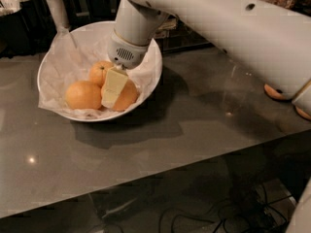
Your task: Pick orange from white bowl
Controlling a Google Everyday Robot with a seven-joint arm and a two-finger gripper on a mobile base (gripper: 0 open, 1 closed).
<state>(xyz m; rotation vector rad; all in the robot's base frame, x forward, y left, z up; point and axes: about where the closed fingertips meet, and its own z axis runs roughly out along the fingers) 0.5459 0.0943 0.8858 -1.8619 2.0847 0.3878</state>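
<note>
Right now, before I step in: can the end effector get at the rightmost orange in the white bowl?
Likely yes: the end effector is down in the white bowl, over that orange, with nothing between them.
</note>
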